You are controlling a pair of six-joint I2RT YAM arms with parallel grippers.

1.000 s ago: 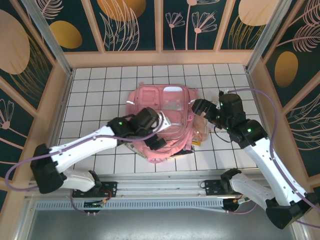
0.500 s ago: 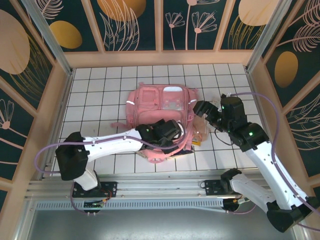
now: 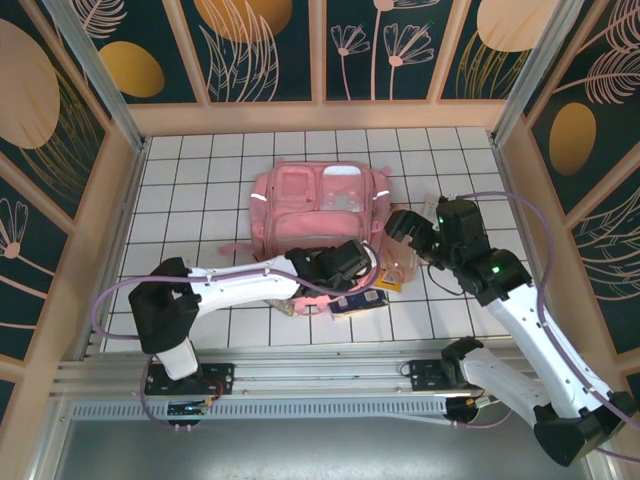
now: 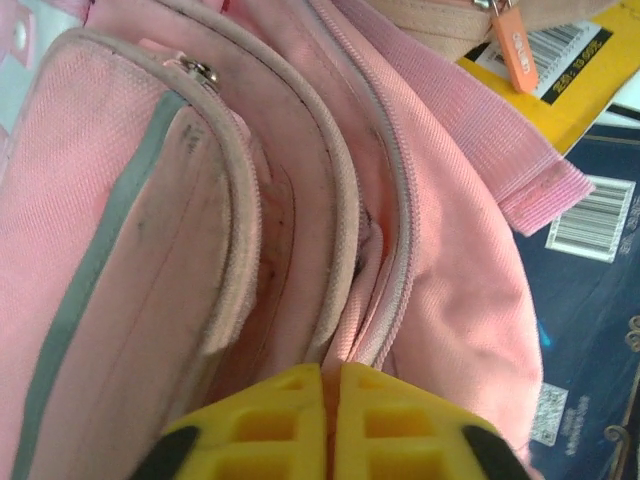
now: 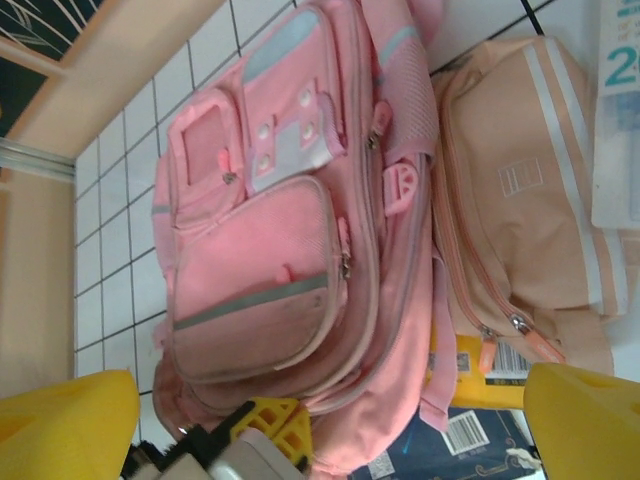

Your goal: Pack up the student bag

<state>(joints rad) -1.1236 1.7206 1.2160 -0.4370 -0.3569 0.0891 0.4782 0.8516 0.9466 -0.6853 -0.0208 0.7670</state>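
The student bag is a large pink backpack lying flat on the tiled table, pockets up; I also see the bag from the right wrist. My left gripper is at the bag's near right edge. Its yellow fingers are shut, pinching the pink fabric beside the main zip. My right gripper hangs open above the table to the right of the bag, nothing between its fingers.
A peach pencil pouch lies against the bag's right side. A yellow book and a dark blue book stick out from under the bag's near right corner. A white pack lies beyond the pouch. Wooden walls enclose the table.
My left arm swung right along the bag's near edge and its gripper closed on the fabric by the zip. The bag has shifted away and lies flatter. The right gripper barely moved.
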